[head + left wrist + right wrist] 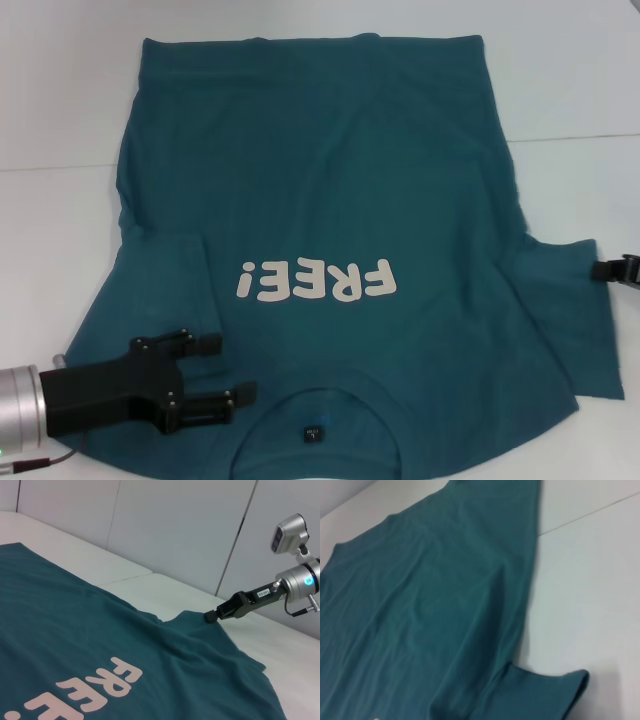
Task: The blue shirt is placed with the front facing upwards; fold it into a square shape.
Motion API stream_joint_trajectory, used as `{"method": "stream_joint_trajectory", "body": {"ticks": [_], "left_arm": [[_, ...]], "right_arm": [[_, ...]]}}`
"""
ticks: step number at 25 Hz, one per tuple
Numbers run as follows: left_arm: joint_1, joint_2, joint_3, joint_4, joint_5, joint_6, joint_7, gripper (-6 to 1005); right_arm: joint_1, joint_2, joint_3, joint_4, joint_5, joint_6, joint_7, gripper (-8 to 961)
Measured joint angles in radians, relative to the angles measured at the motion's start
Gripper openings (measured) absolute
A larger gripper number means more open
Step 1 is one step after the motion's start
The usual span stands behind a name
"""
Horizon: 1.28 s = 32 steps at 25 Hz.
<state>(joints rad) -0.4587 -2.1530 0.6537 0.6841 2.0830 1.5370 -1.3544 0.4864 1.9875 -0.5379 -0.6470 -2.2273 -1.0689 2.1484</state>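
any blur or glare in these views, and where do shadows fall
Head view: sharp, even light, no glare on the blue shirt, a faint shadow under the left gripper. Left wrist view: crisp on the lettering and the right gripper. Right wrist view: soft and blurred throughout, with a dim shadow on the table at the sleeve.

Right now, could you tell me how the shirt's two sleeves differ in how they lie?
The left sleeve is folded in over the shirt; the right sleeve is spread out on the table. The left claw hovers open by the shoulder, off the left sleeve; the right claw is at the right sleeve's edge. Both are plain teal.
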Motion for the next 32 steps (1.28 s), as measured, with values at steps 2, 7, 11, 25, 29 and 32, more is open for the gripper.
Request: {"method": "stream_joint_trajectory", "body": {"ticks": [2,7,11,25,29,32], "left_arm": [[0.000,-0.001,-0.002,0.000,0.000,0.000,0.000,877],[0.000,-0.003,-0.001,-0.002,0.001,0.000,0.000,877],[0.000,-0.005,0.001,-0.003,0.001,-0.001,-0.001,877],[0.000,-0.005,0.002,-0.013,-0.001,-0.002,-0.024,877],[0.000,-0.005,0.000,-0.013,-0.002,-0.002,-0.024,877],[0.000,-0.005,-0.001,-0.013,-0.004,-0.002,-0.025,878]], "right_arm": [[-0.006,-0.005,0.011,-0.001,0.000,0.000,0.000,10],[-0.015,-0.021,0.021,-0.002,0.000,0.001,-0.003,9],[-0.016,-0.033,0.022,-0.012,0.000,0.001,-0.007,9],[0.020,-0.045,0.016,-0.081,-0.001,-0.005,-0.007,10],[0.034,-0.045,0.015,-0.106,-0.001,-0.009,-0.004,9],[0.048,-0.046,0.013,-0.109,-0.002,-0.013,-0.002,9]]}}
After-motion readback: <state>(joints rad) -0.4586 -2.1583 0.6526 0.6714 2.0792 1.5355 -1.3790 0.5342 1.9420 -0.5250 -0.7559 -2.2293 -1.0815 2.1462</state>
